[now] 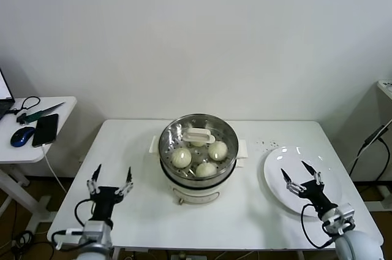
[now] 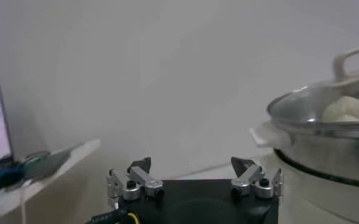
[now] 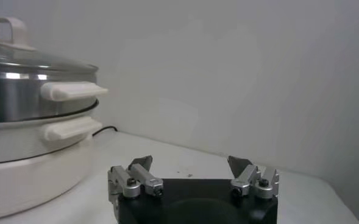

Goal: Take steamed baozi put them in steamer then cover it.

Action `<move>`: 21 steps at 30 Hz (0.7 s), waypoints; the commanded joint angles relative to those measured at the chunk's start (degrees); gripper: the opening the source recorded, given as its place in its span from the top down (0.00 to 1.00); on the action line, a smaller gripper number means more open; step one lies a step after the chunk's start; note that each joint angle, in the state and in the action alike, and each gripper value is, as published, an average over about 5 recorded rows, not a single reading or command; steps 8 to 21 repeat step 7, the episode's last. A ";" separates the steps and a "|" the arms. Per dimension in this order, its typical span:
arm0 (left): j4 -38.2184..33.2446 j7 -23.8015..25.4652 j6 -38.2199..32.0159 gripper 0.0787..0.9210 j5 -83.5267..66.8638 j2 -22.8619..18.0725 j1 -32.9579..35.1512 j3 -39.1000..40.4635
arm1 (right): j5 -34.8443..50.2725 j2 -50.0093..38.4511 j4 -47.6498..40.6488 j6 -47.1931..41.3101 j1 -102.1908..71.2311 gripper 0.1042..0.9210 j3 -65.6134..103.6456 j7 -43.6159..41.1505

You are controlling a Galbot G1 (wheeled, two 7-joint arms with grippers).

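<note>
Nearest to me, well above the table's (image 1: 141,211) front part, hang both my grippers. Left gripper (image 1: 110,181) sits at about eight o'clock from the steamer (image 1: 198,171), jaws spread wide and holding nothing. Right gripper (image 1: 302,176) hovers at four o'clock from it, over the near part of the bare white plate (image 1: 278,168), jaws likewise wide apart and empty. Between them, well clear of both, stands the steamer with its glass lid (image 1: 197,137) on. Through the glass I see three steamed baozi (image 1: 181,157) clearly; the handle may hide another.
</note>
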 commanded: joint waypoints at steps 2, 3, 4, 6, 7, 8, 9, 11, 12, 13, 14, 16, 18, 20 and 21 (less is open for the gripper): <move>2.81 1.04 -7.92 0.12 -7.49 -2.45 2.76 -5.05 | 1.37 0.10 0.61 1.52 -2.13 0.12 0.81 -0.29; 2.91 1.16 -8.09 0.12 -7.17 -2.45 2.79 -5.07 | 1.47 0.16 0.70 1.56 -2.21 0.12 0.84 -0.33; 2.96 1.26 -8.26 0.12 -6.81 -2.44 2.88 -5.04 | 1.55 0.23 0.78 1.62 -2.29 0.12 0.80 -0.37; 2.99 1.37 -8.49 0.12 -6.27 -2.44 3.05 -4.94 | 1.57 0.33 0.86 1.71 -2.36 0.12 0.73 -0.43; 2.97 1.43 -8.54 0.12 -6.08 -2.45 3.12 -4.91 | 1.56 0.36 0.88 1.75 -2.38 0.12 0.69 -0.45; 2.97 1.43 -8.54 0.12 -6.08 -2.45 3.12 -4.91 | 1.56 0.36 0.88 1.75 -2.38 0.12 0.69 -0.45; 2.97 1.43 -8.54 0.12 -6.08 -2.45 3.12 -4.91 | 1.56 0.36 0.88 1.75 -2.38 0.12 0.69 -0.45; 2.97 1.43 -8.54 0.12 -6.08 -2.45 3.12 -4.91 | 1.56 0.36 0.88 1.75 -2.38 0.12 0.69 -0.45; 2.97 1.43 -8.54 0.12 -6.08 -2.45 3.12 -4.91 | 1.56 0.36 0.88 1.75 -2.38 0.12 0.69 -0.45; 2.97 1.43 -8.54 0.12 -6.08 -2.45 3.12 -4.91 | 1.56 0.36 0.88 1.75 -2.38 0.12 0.69 -0.45; 2.97 1.43 -8.54 0.12 -6.08 -2.45 3.12 -4.91 | 1.56 0.36 0.88 1.75 -2.38 0.12 0.69 -0.45; 2.97 1.43 -8.54 0.12 -6.08 -2.45 3.12 -4.91 | 1.56 0.36 0.88 1.75 -2.38 0.12 0.69 -0.45; 2.97 1.43 -8.54 0.12 -6.08 -2.45 3.12 -4.91 | 1.56 0.36 0.88 1.75 -2.38 0.12 0.69 -0.45; 2.97 1.43 -8.54 0.12 -6.08 -2.45 3.12 -4.91 | 1.56 0.36 0.88 1.75 -2.38 0.12 0.69 -0.45; 2.97 1.43 -8.54 0.12 -6.08 -2.45 3.12 -4.91 | 1.56 0.36 0.88 1.75 -2.38 0.12 0.69 -0.45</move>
